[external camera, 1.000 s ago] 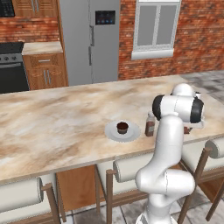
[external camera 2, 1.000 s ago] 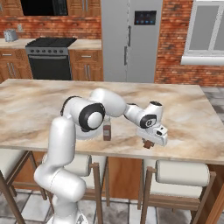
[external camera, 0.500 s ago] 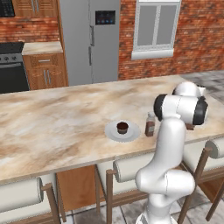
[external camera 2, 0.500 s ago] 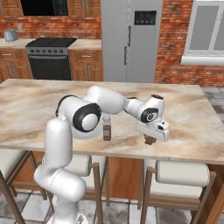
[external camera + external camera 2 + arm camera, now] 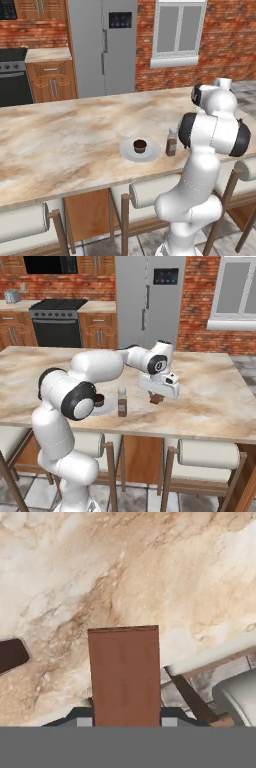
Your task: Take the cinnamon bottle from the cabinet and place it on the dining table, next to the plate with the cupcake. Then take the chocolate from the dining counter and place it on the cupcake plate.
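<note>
Room: Kitchen with red brick walls, a tall grey fridge (image 5: 102, 45), a black stove (image 5: 52, 321) and a window (image 5: 175, 30).
Table: long table (image 5: 65, 140) with a beige-brown marble top; cushioned stools with wooden legs (image 5: 207, 456) stand along its near side.
Plate: small round white plate (image 5: 131, 152) with one dark brown cupcake (image 5: 140, 146) in the middle, near the front edge of the table.
Bottle: small clear spice bottle with a grey cap and red-brown powder (image 5: 171, 142) stands upright on the table, just beside the plate. That part of the job looks done.
Chocolate: small flat brown bar of chocolate (image 5: 125, 674) sits between the finger tips in the hand view. In the right base view it is a small dark bit (image 5: 157, 399) under the hand, well above the table, on the far side of the bottle from the plate.
Gripper: white arm's gripper (image 5: 159, 396) has its jaws closed tight on the chocolate bar. The bar is clearly off the table, with a wide gap below it.
Step now: second part of the job, carrying the chocolate.
Next move: lift a little, swing over past the bottle without knocking it, lower the bar onto a bare bit of plate beside the cupcake, then open the jaws.
</note>
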{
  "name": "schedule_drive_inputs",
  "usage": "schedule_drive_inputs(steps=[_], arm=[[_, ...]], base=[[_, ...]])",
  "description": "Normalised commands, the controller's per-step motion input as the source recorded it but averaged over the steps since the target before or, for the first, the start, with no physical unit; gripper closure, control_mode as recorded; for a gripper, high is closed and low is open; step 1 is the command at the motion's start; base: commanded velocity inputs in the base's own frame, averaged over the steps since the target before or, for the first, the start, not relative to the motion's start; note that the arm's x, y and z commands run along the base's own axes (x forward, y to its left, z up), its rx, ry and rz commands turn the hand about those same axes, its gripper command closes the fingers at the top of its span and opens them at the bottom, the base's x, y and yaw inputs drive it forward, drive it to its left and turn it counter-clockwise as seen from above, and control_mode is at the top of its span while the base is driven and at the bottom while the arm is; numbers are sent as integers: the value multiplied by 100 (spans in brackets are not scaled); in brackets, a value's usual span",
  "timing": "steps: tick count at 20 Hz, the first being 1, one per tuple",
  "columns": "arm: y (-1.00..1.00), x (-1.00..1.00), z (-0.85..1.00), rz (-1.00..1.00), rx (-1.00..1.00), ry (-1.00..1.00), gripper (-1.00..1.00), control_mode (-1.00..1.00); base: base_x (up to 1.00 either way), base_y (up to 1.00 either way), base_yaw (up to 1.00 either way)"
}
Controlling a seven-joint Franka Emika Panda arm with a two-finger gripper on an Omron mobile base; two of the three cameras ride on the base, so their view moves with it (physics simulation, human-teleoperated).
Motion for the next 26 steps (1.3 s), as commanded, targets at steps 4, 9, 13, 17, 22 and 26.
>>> schedule_drive_inputs(steps=[4,9,13,17,22,26], arm=[[97,-29,99,14,-2,0,100,-100],[100,-4,60,16,-1,4,100,-100],[100,0,32,19,0,8,100,-100],[100,-1,9,23,0,13,100,-100],[100,0,-4,28,-2,11,100,-100],[94,2,-59,32,-13,1,100,-100]], base=[[0,0,0],[0,0,0],[0,0,0],[0,0,0],[0,0,0],[0,0,0]])
